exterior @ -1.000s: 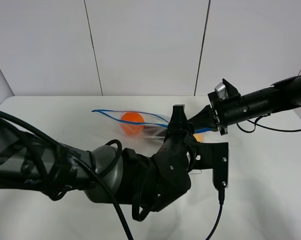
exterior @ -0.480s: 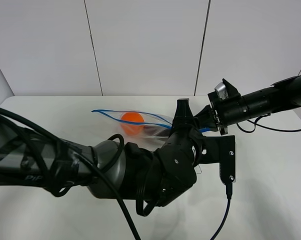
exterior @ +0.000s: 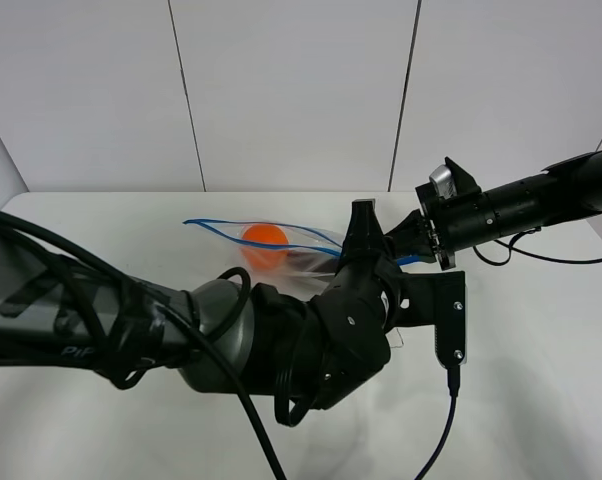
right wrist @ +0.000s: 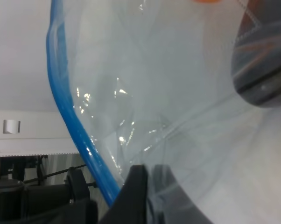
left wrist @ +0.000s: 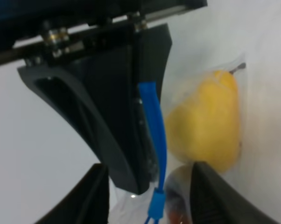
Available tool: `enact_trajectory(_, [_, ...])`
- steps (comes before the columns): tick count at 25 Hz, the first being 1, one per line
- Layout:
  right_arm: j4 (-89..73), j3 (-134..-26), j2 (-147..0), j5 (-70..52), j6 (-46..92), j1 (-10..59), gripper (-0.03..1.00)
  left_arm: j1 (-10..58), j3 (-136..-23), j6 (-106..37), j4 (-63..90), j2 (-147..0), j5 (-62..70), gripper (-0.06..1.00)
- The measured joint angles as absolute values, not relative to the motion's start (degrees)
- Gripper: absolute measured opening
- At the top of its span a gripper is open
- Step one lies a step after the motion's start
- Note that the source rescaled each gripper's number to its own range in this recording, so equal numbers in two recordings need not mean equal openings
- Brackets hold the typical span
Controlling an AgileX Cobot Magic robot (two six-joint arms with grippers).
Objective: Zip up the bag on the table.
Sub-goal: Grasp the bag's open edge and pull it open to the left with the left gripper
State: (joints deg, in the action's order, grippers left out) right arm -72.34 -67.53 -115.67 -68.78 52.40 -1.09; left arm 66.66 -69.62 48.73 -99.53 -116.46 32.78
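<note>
The clear bag [exterior: 281, 240] lies on the white table [exterior: 541, 340], with its blue zipper strip [exterior: 221, 229] along the far edge and an orange fruit [exterior: 264, 238] inside. My right gripper [exterior: 409, 243] is shut on the bag's right end. The left wrist view shows its black fingers [left wrist: 126, 116] pinching the blue strip [left wrist: 153, 135], beside a yellow fruit [left wrist: 208, 121]. My left gripper [exterior: 364, 228] is open. Its blurred fingers [left wrist: 96, 191] stand on either side of the strip. In the right wrist view the strip [right wrist: 66, 116] and a dark purple fruit [right wrist: 262, 70] show through the plastic.
My bulky left arm [exterior: 231, 350] and its camera mount [exterior: 446, 315] hide the bag's near side and the middle of the table. A cable [exterior: 436, 430] hangs from the mount. White wall panels stand behind the table.
My left arm has pushed to the right and forward towards the right gripper, then settled slightly back. The right gripper and the bag have stayed put.
</note>
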Motion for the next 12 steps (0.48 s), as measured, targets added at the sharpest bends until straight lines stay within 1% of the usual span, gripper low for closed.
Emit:
enact_trajectory(2, [-72.34, -67.53, -115.67, -68.78, 52.40, -1.09, 0.00, 66.54, -69.62, 48.73, -99.53, -116.46, 33.00, 0.36])
enact_trajectory(6, [-72.34, -67.53, -115.67, -68.78, 52.40, -1.09, 0.00, 66.54, -69.62, 48.68, -99.53, -116.48, 33.00, 0.19])
enact_trajectory(7, [-72.39, -67.53, -115.67, -68.78, 52.40, -1.09, 0.00, 66.54, -69.62, 48.68, -99.53, -116.48, 33.00, 0.17])
enact_trajectory(12, [-72.39, -67.53, -115.67, -68.78, 52.40, -1.09, 0.00, 66.54, -69.62, 48.37, -99.53, -116.48, 32.78, 0.13])
